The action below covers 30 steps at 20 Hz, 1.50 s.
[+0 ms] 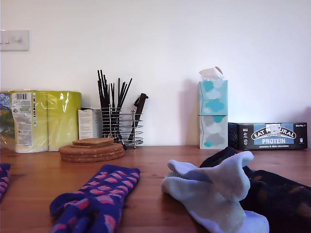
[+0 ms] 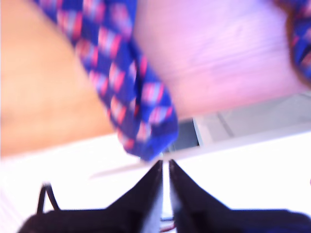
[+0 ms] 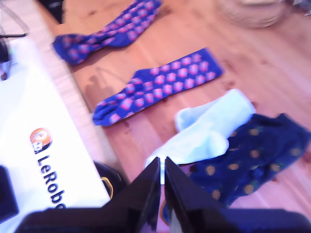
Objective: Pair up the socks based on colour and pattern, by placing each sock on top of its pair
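Two blue-purple socks with pink-red diamonds lie apart on the wooden table: one [image 3: 160, 85] [image 1: 97, 199] near the middle, the other [image 3: 109, 31] [image 1: 4, 177] at the exterior view's left edge. A pale blue sock [image 3: 211, 128] [image 1: 214, 191] lies bunched, partly over a dark navy sock with orange spots [image 3: 248, 160] [image 1: 279, 196] at the exterior view's right. My second gripper [image 3: 162, 162] hangs shut and empty well above the pale blue sock's end. My first gripper [image 2: 165, 167] is shut and empty, near the tip of a blurred diamond sock [image 2: 126, 87]. Neither gripper shows in the exterior view.
Along the back wall stand a kitchen-roll pack [image 1: 41, 119], a wire holder of black sticks [image 1: 119, 124], stacked cork coasters [image 1: 92, 149], two tissue boxes [image 1: 213, 114] and a protein bar box [image 1: 272, 136]. A white board with a logo [image 3: 43, 155] borders the table's edge.
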### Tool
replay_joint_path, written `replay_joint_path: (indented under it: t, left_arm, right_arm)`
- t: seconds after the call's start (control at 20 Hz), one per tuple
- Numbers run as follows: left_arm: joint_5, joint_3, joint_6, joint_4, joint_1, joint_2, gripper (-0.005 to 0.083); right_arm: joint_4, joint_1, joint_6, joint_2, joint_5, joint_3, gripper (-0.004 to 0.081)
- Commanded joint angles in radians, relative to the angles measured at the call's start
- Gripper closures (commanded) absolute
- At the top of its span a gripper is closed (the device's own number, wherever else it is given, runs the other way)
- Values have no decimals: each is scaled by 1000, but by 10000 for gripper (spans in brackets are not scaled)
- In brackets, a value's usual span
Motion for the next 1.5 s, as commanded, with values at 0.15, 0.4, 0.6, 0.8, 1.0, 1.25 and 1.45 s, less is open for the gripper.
replay_joint_path:
  t: [0.15,0.4,0.6,0.8,1.0,1.25,1.45]
  left_arm:
    - [-54,-18,-63,63,0,28,183]
    - [-89,-44,-31,130,15,135,188]
    - [-91,-64,8,188,60,217,188]
    - [-63,-65,35,218,92,286,239]
    - [-27,-68,60,229,95,344,410]
    - [-27,-67,118,247,96,358,794]
    - [71,13,169,241,95,356,794]
  right_arm:
    - [23,6,-35,20,-30,-6,783]
    - [30,6,-35,20,-30,-6,783]
    - [32,6,-35,20,-29,-6,783]
    - [32,6,-35,20,-29,-6,783]
    - [32,6,-35,20,-29,-6,783]
    - [33,6,-35,20,-29,-6,783]
    - [34,5,-35,20,-26,-6,783]
